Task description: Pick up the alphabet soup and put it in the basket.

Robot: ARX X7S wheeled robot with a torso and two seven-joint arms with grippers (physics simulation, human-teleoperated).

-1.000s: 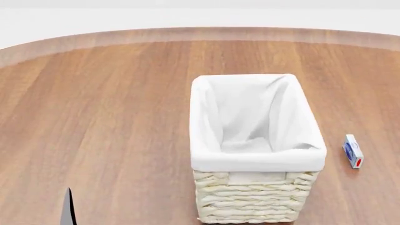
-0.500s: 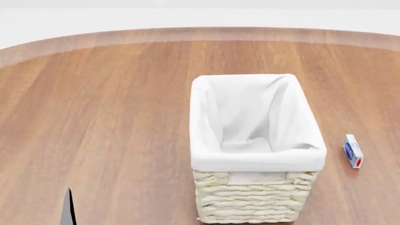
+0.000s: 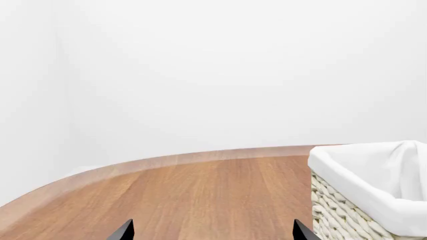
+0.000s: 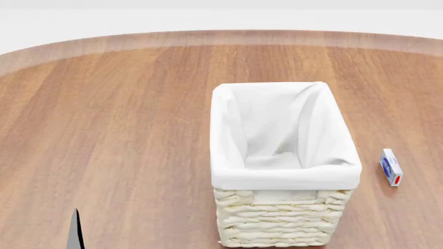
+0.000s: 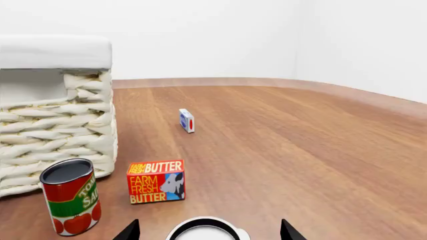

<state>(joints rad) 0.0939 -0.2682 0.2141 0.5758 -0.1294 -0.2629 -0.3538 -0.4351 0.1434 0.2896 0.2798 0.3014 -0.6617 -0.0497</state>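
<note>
Two open fingers of the right gripper [image 5: 207, 235] flanked the alphabet soup [image 5: 206, 231], gripping nothing. It should descend straight, clearing the tomato can [image 5: 71, 196]. The left gripper [image 3: 212, 235] gaped empty beside the basket [image 3: 363, 200].

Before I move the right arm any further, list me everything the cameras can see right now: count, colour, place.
basket: one, cream woven with white cloth lining, upright mid-table; nothing visible inside it.
alphabet soup: one, only its pale whitish top shows, at the lower edge of the right wrist view between the right gripper's fingertips.
tomato can: one, red and green label, dark top, upright near the basket's base.
butter box: one, orange-red, beside the tomato can.
small carton: one, white and blue with a red patch, on the table to the basket's right.
table: one, brown wood with a curved edge.
left gripper: dark fingertips apart, nothing between them.
right gripper: dark fingertips apart, either side of the soup can's top.
</note>
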